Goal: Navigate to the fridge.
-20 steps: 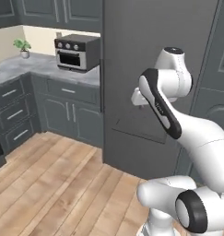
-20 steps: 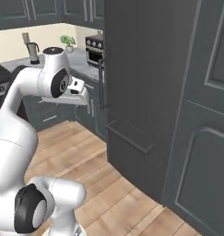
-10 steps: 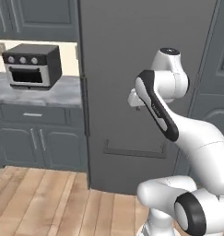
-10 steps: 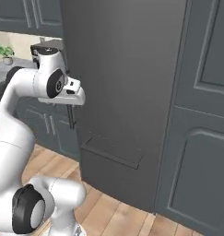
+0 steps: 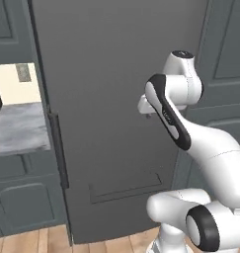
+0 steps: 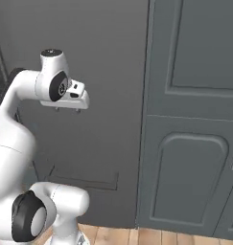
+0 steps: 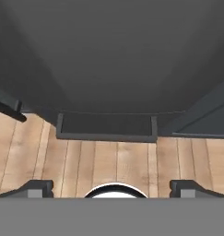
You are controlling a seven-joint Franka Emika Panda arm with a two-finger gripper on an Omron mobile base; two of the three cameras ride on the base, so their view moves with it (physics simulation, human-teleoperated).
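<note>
Rendered home kitchen: tall dark charcoal fridge (image 5: 116, 99) with a vertical bar handle (image 5: 59, 148) and a horizontal lower bar handle (image 7: 106, 134), built in flush between blue-grey framed-panel cabinets (image 6: 194, 119). Left of it there's a grey marbled countertop (image 5: 18, 129) over more panel-door base cabinets (image 5: 22, 197), with a cream wall and a wall outlet (image 5: 23, 73) behind. Floor is light wood plank (image 7: 109, 161), typical domestic fit-out.
</note>
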